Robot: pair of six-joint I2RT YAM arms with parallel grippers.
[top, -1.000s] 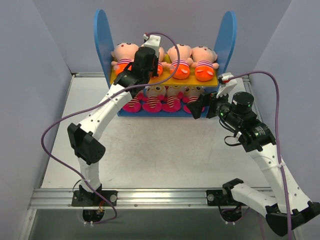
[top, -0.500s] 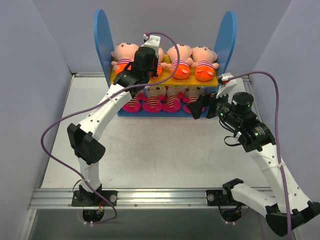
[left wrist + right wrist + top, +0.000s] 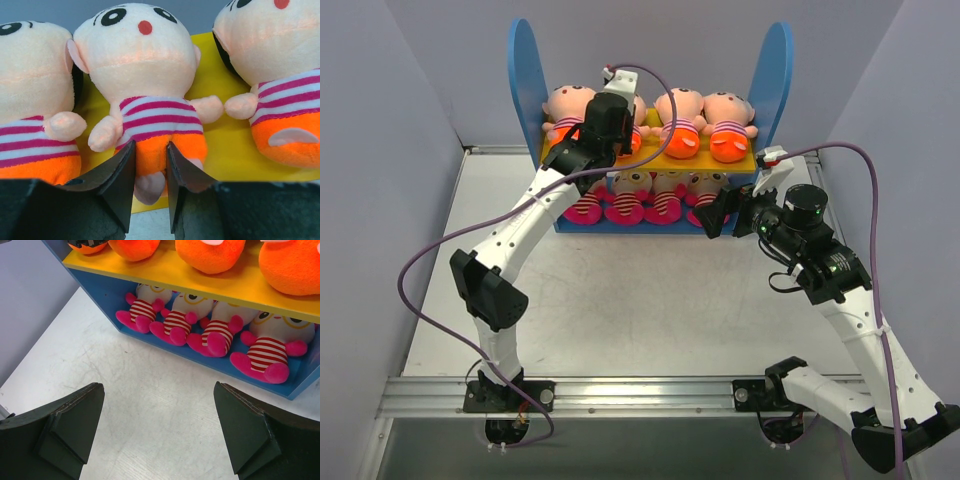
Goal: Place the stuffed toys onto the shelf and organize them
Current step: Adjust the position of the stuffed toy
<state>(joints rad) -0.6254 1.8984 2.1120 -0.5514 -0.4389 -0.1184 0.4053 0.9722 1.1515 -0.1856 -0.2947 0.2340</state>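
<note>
Four peach-headed stuffed toys with orange bottoms lie in a row on the yellow upper board [image 3: 220,80] of the shelf [image 3: 525,70]. My left gripper [image 3: 150,145] reaches over the board, its jaws closed narrowly on the orange bottom and foot of the second stuffed toy [image 3: 145,65] from the left. Its neighbours [image 3: 30,95] [image 3: 280,60] lie close on both sides. Four magenta striped toys [image 3: 215,332] sit on the blue base below. My right gripper [image 3: 159,386] hovers wide open over the table in front of the shelf's right end, holding nothing.
The shelf's blue right panel [image 3: 775,70] stands just behind the right gripper [image 3: 715,215]. Grey walls close in both sides of the table [image 3: 620,290]. The left arm's purple cable [image 3: 655,85] loops over the upper row.
The left wrist has shifted slightly further onto the upper board, and its elbow has swung a little left. The right arm has not moved.
</note>
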